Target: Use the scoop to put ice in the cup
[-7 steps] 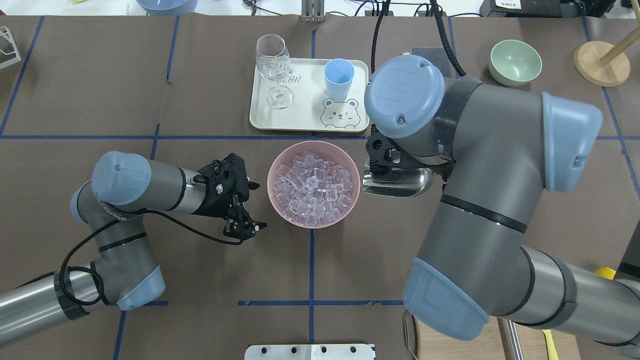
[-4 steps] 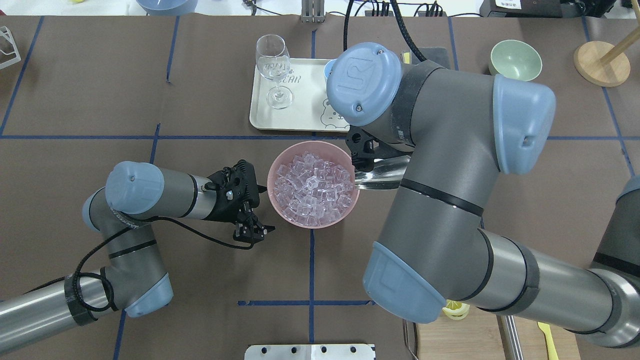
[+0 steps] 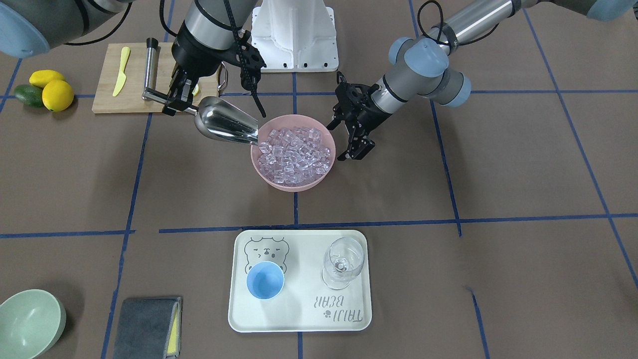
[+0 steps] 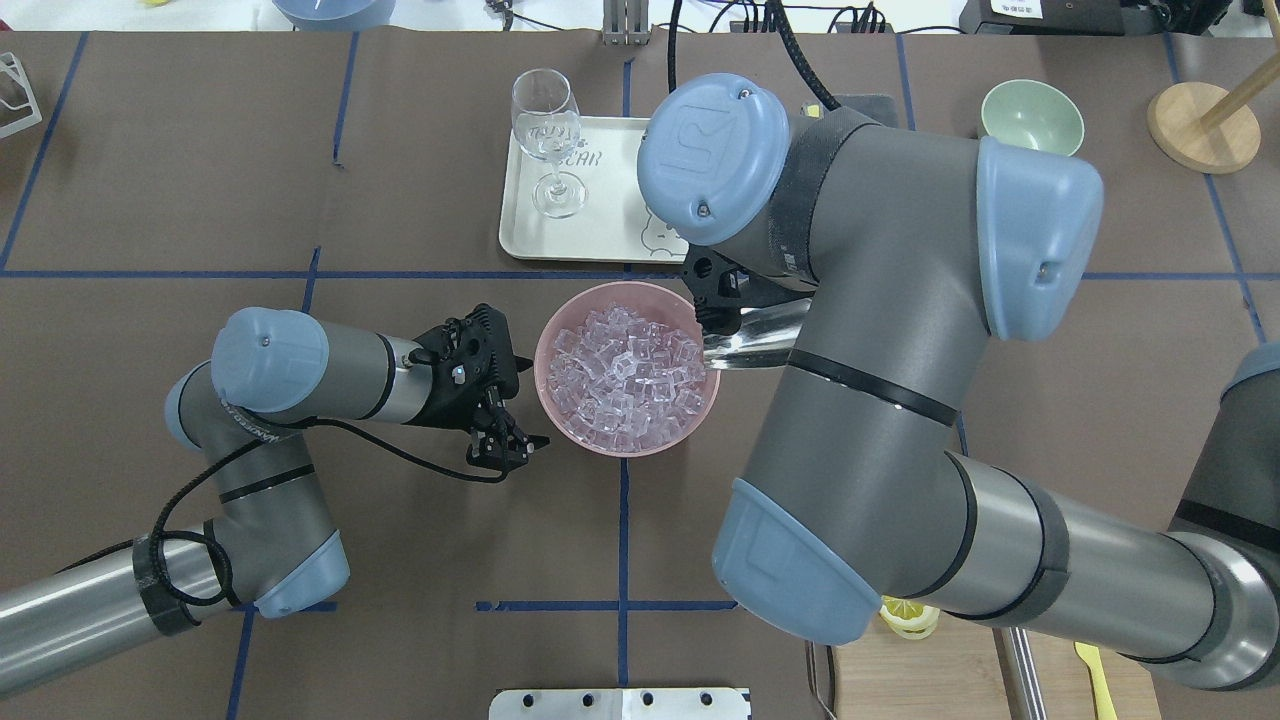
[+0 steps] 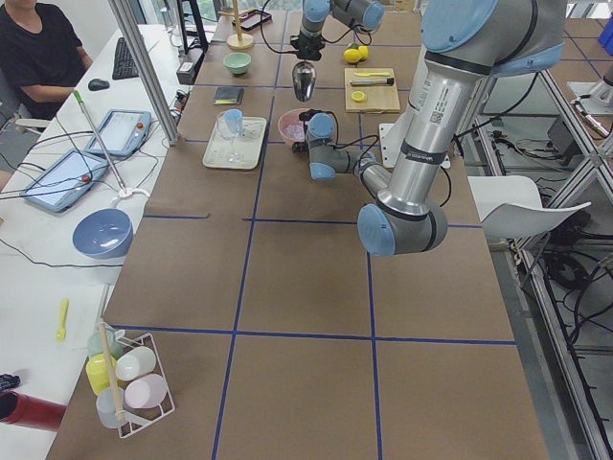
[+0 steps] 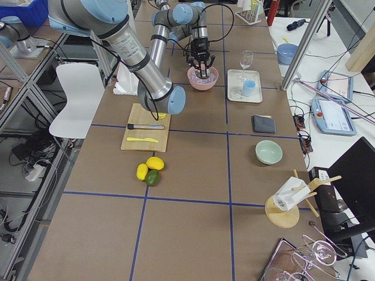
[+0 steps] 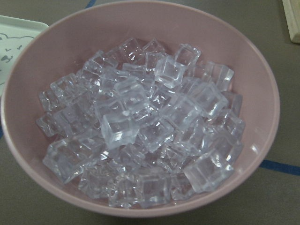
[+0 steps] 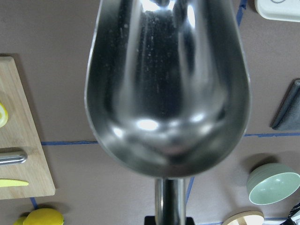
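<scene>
Fingers of the right gripper (image 3: 175, 105) are clamped on the thin rod handle of the scoop (image 3: 225, 122), which is held clear of the table. The left gripper (image 3: 344, 139) is seen with its jaws spread wide and nothing between them. It is placed just beside the pink bowl (image 3: 294, 188), on the side away from the scoop, and whether a finger touches the rim cannot be told.

From overhead, the right gripper is mostly covered by its own wrist, and only a strip of the scoop's steel is shown below the forearm. The cup (image 3: 265, 280) is hidden there by the same arm. In the front-facing view it is found upright on the cream tray (image 3: 299, 319), near the wine glass (image 3: 343, 262) and well apart from the bowl. In the right wrist view the handle is cut off at the lower edge, and the fingers cannot be made out.

The scoop's long axis is laid from the gripped handle to the open mouth and is tilted downward toward the bowl. The lip is brought to the bowl's rim, though contact there cannot be judged. Bare polished steel is shown in the trough. The ice (image 3: 294, 149) is heaped in the bowl.
</scene>
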`<act>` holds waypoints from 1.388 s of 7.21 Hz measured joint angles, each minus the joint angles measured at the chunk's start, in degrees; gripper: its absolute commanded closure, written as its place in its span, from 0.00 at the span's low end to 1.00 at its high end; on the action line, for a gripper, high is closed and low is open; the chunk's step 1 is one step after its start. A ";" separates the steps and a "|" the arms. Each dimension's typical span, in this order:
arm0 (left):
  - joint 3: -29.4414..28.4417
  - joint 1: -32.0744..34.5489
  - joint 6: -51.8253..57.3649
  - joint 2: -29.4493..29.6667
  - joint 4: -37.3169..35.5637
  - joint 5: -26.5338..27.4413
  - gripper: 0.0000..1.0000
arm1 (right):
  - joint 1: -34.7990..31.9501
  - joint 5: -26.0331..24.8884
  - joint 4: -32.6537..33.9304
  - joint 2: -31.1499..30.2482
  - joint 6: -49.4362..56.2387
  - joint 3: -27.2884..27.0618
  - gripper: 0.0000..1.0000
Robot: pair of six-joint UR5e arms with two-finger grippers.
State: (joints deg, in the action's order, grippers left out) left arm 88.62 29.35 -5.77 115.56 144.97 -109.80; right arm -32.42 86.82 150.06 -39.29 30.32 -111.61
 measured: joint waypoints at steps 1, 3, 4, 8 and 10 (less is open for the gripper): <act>-0.61 0.53 -0.02 0.55 -0.15 -0.16 0.00 | -0.01 -0.05 -0.19 0.05 -0.05 0.02 1.00; -1.82 1.78 -0.03 1.43 -0.34 -1.70 0.00 | 0.01 -0.07 -0.60 0.08 -0.37 0.02 1.00; -2.32 2.41 -0.03 1.65 -0.37 -3.13 0.00 | 0.07 -0.07 -0.97 0.08 -0.56 0.02 1.00; -2.66 2.82 -0.16 2.03 -0.37 -4.35 0.00 | 0.41 -0.18 -1.25 3.92 -0.45 6.91 1.00; -2.66 2.76 -0.47 2.24 -0.32 -4.40 0.00 | 0.54 -0.89 -1.11 5.32 -0.44 11.16 1.00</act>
State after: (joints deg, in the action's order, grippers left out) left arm 85.96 32.12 -6.24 117.80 144.66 -114.21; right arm -31.88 85.93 148.96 -33.97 29.88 -100.46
